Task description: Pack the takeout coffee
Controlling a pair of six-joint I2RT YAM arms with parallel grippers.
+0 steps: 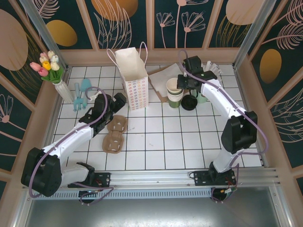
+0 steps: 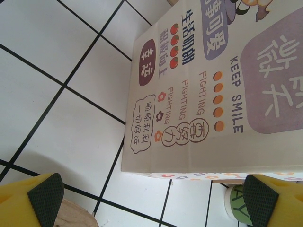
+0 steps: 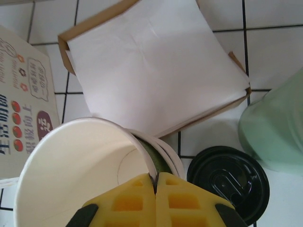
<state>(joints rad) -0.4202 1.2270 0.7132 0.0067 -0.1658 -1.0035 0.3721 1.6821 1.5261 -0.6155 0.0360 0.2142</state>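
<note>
My left gripper point(image 2: 154, 196) hangs released, jaws wide, just short of the paper bag point(image 2: 213, 94), whose far end runs out of my wrist view. The bag stands upright on the tiled counter point(image 1: 156, 142). Right of it, my right gripper point(image 3: 155, 187) is clenched on the rim of the top cup point(image 3: 80, 165) in the stack of cups point(image 1: 174, 93). A loose black cup lid point(image 3: 228, 182) sits on the counter just beside that stack, untouched. From my wrist I see it lying flat on the tiles, with no cup body beneath.
</note>
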